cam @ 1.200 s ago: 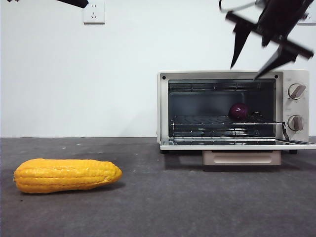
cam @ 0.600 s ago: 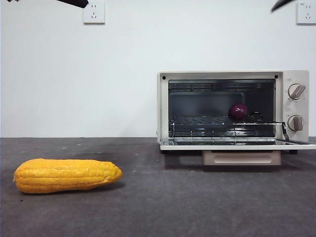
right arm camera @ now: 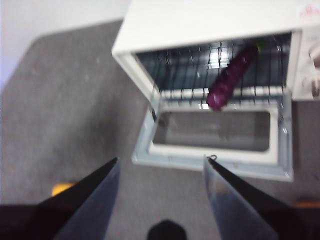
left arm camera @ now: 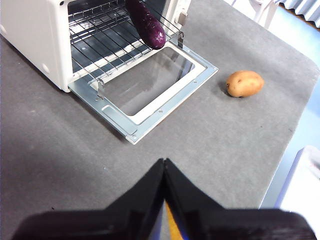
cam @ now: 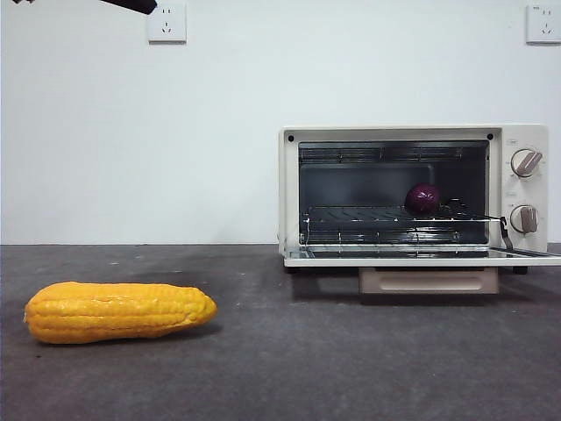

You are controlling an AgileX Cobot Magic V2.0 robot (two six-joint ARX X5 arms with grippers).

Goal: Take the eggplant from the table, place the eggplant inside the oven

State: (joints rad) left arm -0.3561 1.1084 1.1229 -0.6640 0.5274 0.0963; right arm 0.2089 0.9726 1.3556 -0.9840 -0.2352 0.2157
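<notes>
The dark purple eggplant (cam: 423, 198) lies on the wire rack inside the cream-white oven (cam: 289, 189), whose glass door (cam: 421, 257) hangs open and flat. The left wrist view shows the eggplant (left arm camera: 145, 23) lengthwise on the rack; so does the right wrist view, where the eggplant (right arm camera: 231, 77) looks blurred. My right gripper (right arm camera: 161, 172) is open and empty, high above the table in front of the oven (right arm camera: 200, 25). My left gripper (left arm camera: 164, 170) is shut on nothing, raised over the table (cam: 351, 351) before the oven door. In the front view only a black arm tip (cam: 131, 5) shows.
A yellow corn cob (cam: 118, 310) lies on the table at the front left. A potato (left arm camera: 244, 83) rests on the table beside the open oven door. Two knobs (cam: 526, 162) sit on the oven's right panel. The table edge (left arm camera: 295, 125) runs past the potato.
The right gripper, seen open above the oven's top right a second ago, has risen out of the front view. The eggplant, oven and corn have not moved.
</notes>
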